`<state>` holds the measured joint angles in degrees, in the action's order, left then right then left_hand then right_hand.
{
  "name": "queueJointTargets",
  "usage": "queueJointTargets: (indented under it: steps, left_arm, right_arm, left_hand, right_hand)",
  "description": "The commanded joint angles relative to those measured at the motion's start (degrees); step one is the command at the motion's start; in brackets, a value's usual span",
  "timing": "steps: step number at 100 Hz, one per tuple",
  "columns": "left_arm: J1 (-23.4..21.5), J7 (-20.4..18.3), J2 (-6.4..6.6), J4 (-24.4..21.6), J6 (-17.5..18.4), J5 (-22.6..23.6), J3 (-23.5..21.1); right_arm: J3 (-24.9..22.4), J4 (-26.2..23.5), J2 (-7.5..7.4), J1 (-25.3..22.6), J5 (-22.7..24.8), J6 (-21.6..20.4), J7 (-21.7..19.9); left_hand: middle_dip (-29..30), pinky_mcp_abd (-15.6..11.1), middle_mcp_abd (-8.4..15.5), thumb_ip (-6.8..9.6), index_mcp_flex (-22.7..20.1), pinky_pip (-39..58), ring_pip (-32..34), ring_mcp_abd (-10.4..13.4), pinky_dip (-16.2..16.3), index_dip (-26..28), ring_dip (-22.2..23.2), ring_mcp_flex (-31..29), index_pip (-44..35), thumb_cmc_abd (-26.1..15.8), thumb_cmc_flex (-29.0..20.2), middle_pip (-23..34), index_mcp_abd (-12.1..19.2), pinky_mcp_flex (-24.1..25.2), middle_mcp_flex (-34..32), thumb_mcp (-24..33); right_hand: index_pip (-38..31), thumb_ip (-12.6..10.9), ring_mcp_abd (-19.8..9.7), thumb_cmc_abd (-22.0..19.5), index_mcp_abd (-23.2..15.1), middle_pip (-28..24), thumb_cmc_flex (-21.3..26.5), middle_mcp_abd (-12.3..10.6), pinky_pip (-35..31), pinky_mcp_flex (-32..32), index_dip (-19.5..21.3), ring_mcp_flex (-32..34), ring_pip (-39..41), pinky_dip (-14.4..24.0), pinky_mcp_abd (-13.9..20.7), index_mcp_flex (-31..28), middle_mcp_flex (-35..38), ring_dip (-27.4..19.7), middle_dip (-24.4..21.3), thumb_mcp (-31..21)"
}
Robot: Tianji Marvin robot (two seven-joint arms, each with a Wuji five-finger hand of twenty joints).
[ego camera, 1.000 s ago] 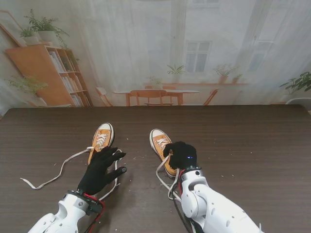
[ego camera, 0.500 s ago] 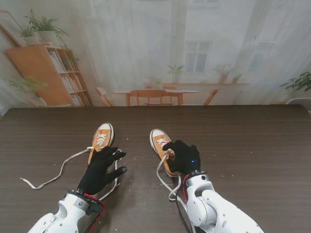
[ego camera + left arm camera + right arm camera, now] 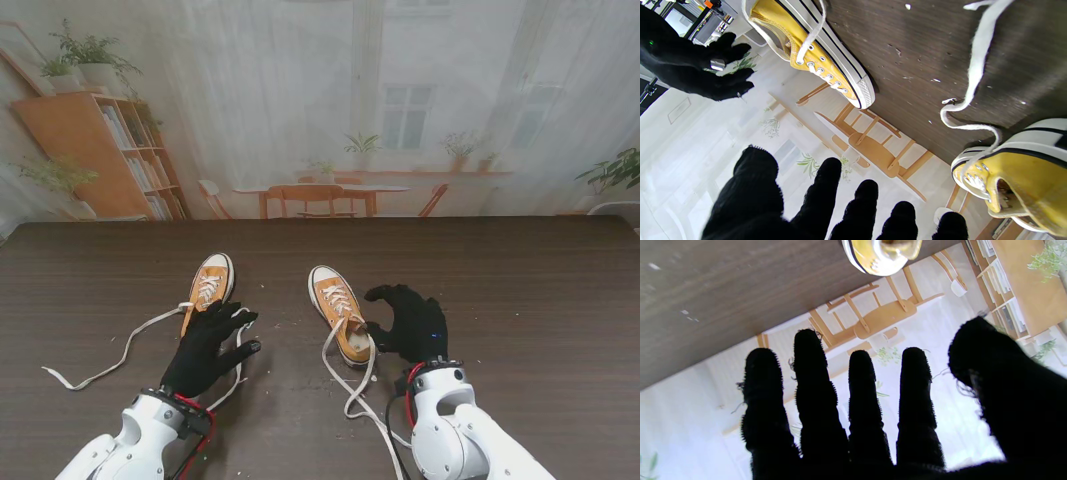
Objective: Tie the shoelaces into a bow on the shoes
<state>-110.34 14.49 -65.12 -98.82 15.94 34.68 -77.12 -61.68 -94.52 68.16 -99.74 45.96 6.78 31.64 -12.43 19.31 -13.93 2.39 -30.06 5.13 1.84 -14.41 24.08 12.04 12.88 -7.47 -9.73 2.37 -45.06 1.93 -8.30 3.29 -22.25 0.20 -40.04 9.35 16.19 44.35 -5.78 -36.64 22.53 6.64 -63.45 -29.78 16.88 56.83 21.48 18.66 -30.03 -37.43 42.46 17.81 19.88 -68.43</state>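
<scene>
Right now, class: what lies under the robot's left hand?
Under the left hand lies the left shoe's heel end and part of its white lace. The fingers are spread; the heel itself is covered.

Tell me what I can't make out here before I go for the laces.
- Left shoe, stand view: heel end and near eyelets hidden by the left hand.
- Right shoe, right wrist view: blurred, cut by the frame edge.
- Right shoe's lace, stand view: its end passes behind the right arm.
</scene>
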Motion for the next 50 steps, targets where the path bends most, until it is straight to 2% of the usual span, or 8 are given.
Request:
queueJointTargets:
  steps: [1,20,24,35,50]
  left_arm:
    - [0.3,-0.7,0.02,0.1,-0.5,0.4,0.2]
    - [1.4,-1.1,0.10,0.9,-1.3,0.4,1.2]
    - [1.5,-1.1,0.12,1.0,-1.4,0.4,1.3]
    - [1.6,-1.2,0.14,1.0,-1.5,0.5,1.5]
    - [1.6,-1.0,0.13,1.2,-1.2,0.6,1.4]
  right_arm:
    - [-0.5,0.4,-0.73,-1.1,-1.0,0.2,-0.9]
    - [-1.8,0.4,-0.89,-1.9,-3.7,2.5,-5.2]
    - [-1.8,0.4,-0.88,-1.9,-4.5,3.5,-6.2]
    - [-1.1,0.5,-0.39,-1.2,-7.4,6.1,-7.3]
    - [0.6,0.2,-0.58,0.2,-7.8,10.6,-10.4]
  left_hand:
    - [-1.0,-2.4,0.6,0.12,-1.8,-0.5,-0.3,0.3,-0.4,0.7,0.4,-1.4,-0.3,0.5,-1.0,0.0,0.5,-0.3,-0.4,0.3]
    - [-1.0,-2.4,0.6,0.11,-1.8,-0.4,-0.4,0.3,-0.4,0.7,0.4,-1.4,-0.4,0.5,-1.1,0.0,0.6,-0.3,-0.4,0.3]
    - [-1.0,-2.4,0.5,0.10,-1.8,-0.4,-0.4,0.3,-0.4,0.7,0.5,-1.4,-0.4,0.5,-1.1,0.0,0.5,-0.3,-0.4,0.3]
    - [-1.0,-2.4,0.6,0.09,-1.8,-0.5,-0.4,0.3,-0.5,0.7,0.5,-1.4,-0.4,0.5,-1.0,0.0,0.5,-0.3,-0.4,0.3]
    - [-1.0,-2.4,0.6,0.09,-1.8,-0.4,-0.4,0.3,-0.5,0.7,0.5,-1.4,-0.4,0.5,-1.0,0.0,0.5,-0.4,-0.4,0.3]
  right_hand:
    - [0.8,0.1,1.2,-1.0,0.9,0.7,-2.4,0.6,0.8,1.5,-1.3,-1.4,-1.1,-0.3,-0.9,1.2,-1.9,-0.8,-0.6,2.3]
    - [2.4,-0.1,2.2,-3.9,4.0,0.4,-3.9,1.8,1.8,3.5,-1.9,-3.4,-2.0,0.1,-1.1,2.9,-3.4,-1.1,-0.4,5.6]
    - [3.1,-0.4,2.6,-6.2,5.8,0.1,-4.8,2.5,2.1,4.1,-2.3,-4.2,-2.2,0.6,-1.3,3.7,-4.0,-1.2,-0.3,7.9]
    - [4.3,-0.3,3.6,-7.2,10.3,-0.8,-5.8,4.4,2.6,5.0,-3.1,-5.1,-2.3,0.9,-2.5,4.3,-4.2,-1.2,0.1,10.5]
    - [4.7,-0.5,4.2,-8.9,14.3,-1.5,-7.0,6.1,1.9,3.9,-3.9,-4.5,-1.5,1.7,-2.7,2.2,-3.2,-1.0,0.2,14.5]
